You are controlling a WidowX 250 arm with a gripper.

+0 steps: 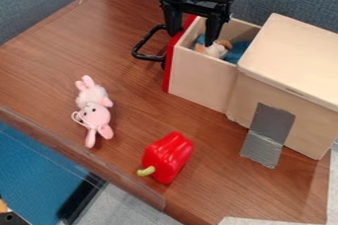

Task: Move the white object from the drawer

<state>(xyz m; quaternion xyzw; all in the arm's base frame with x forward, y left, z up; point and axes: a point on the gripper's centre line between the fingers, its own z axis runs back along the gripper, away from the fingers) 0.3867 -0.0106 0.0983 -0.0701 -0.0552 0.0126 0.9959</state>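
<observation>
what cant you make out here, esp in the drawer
All in the camera view:
- White object: lower part hidden by the drawer's near wall; too small and blurred to identify.
- Contact between it and the gripper: unclear, since the right-hand finger in the picture overlaps that spot.
- Drawer floor: hidden by the near wall and blue material.
- Orange item, bottom left: cut off by the picture's edge.

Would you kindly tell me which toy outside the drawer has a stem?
The red pepper, with a pale stem; the pink plush toy has none.
</observation>
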